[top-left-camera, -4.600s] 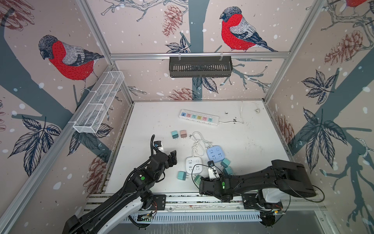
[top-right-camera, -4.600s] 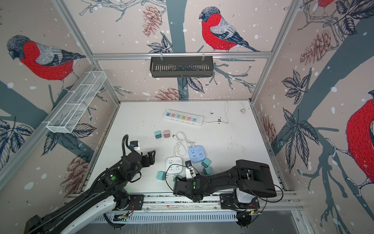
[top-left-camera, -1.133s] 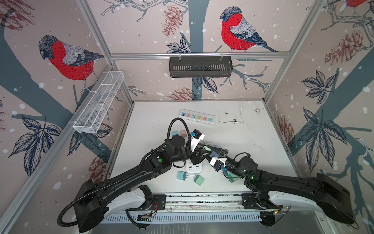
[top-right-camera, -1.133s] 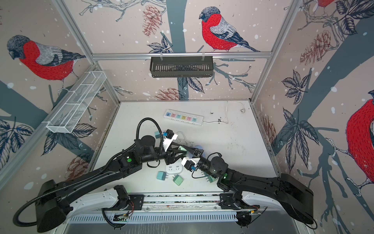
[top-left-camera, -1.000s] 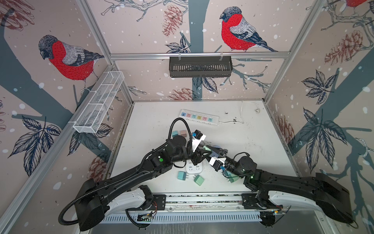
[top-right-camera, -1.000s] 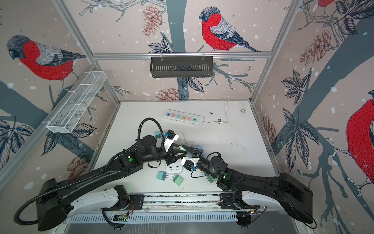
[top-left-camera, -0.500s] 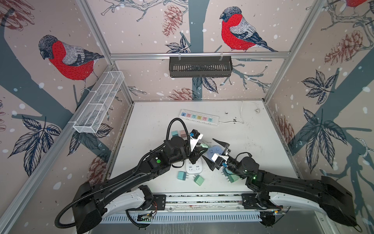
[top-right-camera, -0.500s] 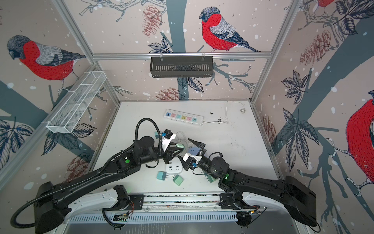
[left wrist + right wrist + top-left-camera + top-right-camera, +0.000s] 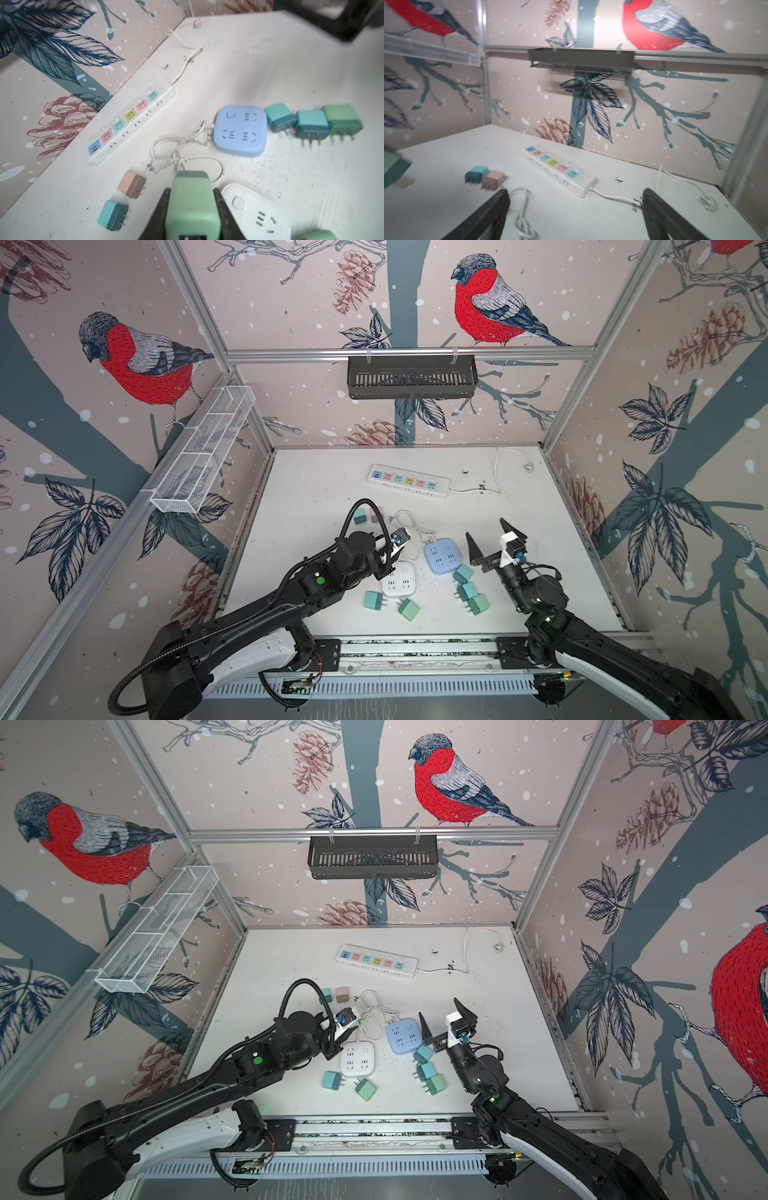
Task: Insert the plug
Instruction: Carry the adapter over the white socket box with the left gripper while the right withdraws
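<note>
Leftmost, the left tool is clamped on a green plug, its jaws pressing the plug's two sides. It holds the plug above the surface, just beside the white square socket. Next lies the blue square socket, with a row of three plugs beside it. Rightmost, the right tool hangs spread wide, holding nothing.

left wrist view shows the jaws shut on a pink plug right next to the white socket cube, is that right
Not quite. The left wrist view shows the jaws of the left gripper shut on a green plug, not a pink one; the pink plug lies loose on the table. The white socket cube is indeed next to the green plug.
</note>
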`<state>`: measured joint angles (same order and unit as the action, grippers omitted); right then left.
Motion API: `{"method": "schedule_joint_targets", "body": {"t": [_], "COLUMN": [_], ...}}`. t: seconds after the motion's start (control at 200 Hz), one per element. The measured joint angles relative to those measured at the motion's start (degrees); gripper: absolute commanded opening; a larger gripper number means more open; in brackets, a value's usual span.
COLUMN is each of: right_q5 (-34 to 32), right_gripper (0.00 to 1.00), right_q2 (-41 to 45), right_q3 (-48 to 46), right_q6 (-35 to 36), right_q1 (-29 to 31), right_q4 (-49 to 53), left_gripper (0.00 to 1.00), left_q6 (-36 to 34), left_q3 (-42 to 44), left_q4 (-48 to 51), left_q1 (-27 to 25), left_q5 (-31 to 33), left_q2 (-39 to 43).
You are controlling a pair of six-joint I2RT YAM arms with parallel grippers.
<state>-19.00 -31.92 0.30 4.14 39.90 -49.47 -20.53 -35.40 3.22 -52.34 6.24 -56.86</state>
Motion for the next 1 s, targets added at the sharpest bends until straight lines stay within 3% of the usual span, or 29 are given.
{"method": "schedule_joint_targets", "body": {"t": [0.15,0.27,0.58,1.001], "right_q5": [1.01,3.72,4.59,5.53], "right_gripper": [1.0,1.0,1.0,1.0], "right_q2": [-3.1,-5.92,-6.97,-9.03], "right_q3": [0.0,0.0,0.0,0.0], "right_q6": [-10.29,-15.78,-20.83,-21.97], "right_q1": [-12.24,-17.42,-19.34,-19.43], "right_q4": [2.38,2.27,0.96,0.74], "left_gripper": [0.0,0.0,0.0,0.0], "left_q6": [-4.2,-5.44,-3.56,4.13], "left_q3": [-4.26,-7.82,-15.04,-16.09], "left_q4": [4.04,7.85,15.82,20.48], "left_q1": [0.0,-0.09,-0.57,-8.55], "left_q5": [-1.73,-5.57,-10.32,-7.56], "left_q2": [-8.24,-14.51,-24.94,-22.12]}}
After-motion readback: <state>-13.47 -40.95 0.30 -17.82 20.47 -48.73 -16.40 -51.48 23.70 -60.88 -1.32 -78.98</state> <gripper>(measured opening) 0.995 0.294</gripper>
